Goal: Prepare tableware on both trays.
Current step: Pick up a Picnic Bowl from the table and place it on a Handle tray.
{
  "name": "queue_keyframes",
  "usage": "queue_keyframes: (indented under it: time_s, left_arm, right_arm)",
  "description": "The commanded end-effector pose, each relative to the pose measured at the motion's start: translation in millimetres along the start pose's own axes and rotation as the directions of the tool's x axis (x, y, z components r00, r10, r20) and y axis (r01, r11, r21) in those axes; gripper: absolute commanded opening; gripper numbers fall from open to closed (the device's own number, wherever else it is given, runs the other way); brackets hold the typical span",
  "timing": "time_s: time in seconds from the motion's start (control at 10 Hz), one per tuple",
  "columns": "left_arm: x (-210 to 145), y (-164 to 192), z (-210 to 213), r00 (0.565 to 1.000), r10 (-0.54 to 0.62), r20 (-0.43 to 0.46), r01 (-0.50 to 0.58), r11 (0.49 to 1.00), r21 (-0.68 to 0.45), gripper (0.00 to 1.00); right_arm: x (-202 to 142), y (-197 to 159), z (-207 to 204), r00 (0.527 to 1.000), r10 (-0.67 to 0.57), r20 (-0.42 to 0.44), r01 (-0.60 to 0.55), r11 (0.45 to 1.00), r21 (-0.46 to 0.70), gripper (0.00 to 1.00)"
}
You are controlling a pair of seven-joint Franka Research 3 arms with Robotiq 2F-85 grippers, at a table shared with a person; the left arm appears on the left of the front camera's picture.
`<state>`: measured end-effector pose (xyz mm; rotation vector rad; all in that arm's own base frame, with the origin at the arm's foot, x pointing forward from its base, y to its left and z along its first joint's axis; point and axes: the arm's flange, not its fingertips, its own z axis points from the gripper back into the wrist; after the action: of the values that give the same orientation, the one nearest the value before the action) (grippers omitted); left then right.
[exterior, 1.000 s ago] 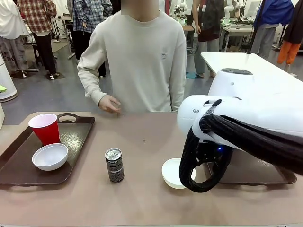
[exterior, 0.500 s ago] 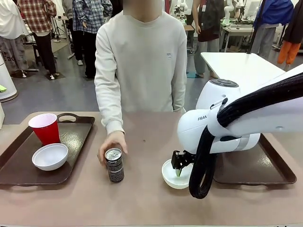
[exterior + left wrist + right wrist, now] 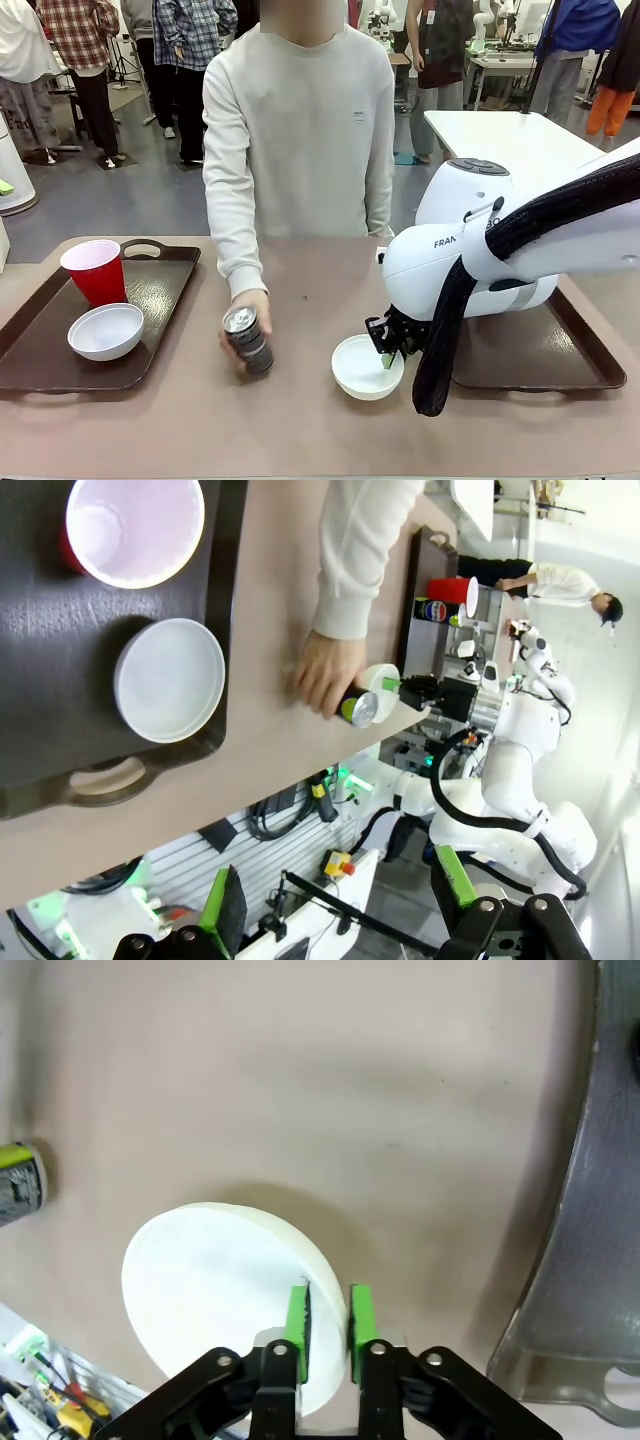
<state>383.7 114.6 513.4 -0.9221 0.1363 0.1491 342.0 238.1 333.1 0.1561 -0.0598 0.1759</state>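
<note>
One can (image 3: 247, 340) tilted in hand (image 3: 245, 322) | right claw (image 3: 328, 1322) pinching bowl (image 3: 225, 1290) rim

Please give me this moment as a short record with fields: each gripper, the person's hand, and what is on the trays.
right gripper: closed on the rim of the white bowl, which sits on the tabletop between the trays
left gripper: high above the table, open, holding nothing
person's hand: gripping the can, which is tilted
left tray: holds a red cup and a second white bowl
right tray: the visible part is bare; the arm hides the rest
</note>
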Motion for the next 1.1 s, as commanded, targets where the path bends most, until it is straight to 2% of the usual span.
queue_keyframes:
  time_s: [0.0,0.3,0.5,0.7,0.9,1.0]
  left_arm:
    - [-2,-1,1,1.0,0.017,-0.005,-0.017,1.0,0.004,0.98]
    - [-2,-1,1,1.0,0.017,-0.005,-0.017,1.0,0.004,0.98]
    - [-2,-1,1,1.0,0.017,-0.005,-0.017,1.0,0.004,0.98]
    - [-2,-1,1,1.0,0.017,-0.005,-0.017,1.0,0.004,0.98]
    - [-2,-1,1,1.0,0.017,-0.005,-0.017,1.0,0.004,0.98]
    - [-2,-1,1,1.0,0.017,-0.005,-0.017,1.0,0.004,0.98]
  right_arm:
    - [-1,3,-4,1.0,-0.02,0.017,0.02,1.0,-0.023,0.0]
    - [-8,-4,9,1.0,0.004,0.027,-0.003,0.999,-0.05,0.0]
    - [-29,-17,62,0.997,0.05,0.062,-0.045,0.996,-0.074,0.0]
    - [-54,-45,122,0.991,0.041,0.128,-0.018,0.985,-0.171,0.0]
    - [-66,-72,163,0.984,-0.014,0.177,0.038,0.991,-0.13,0.0]
    - [-64,-81,166,0.985,-0.047,0.164,0.062,0.994,-0.087,0.0]
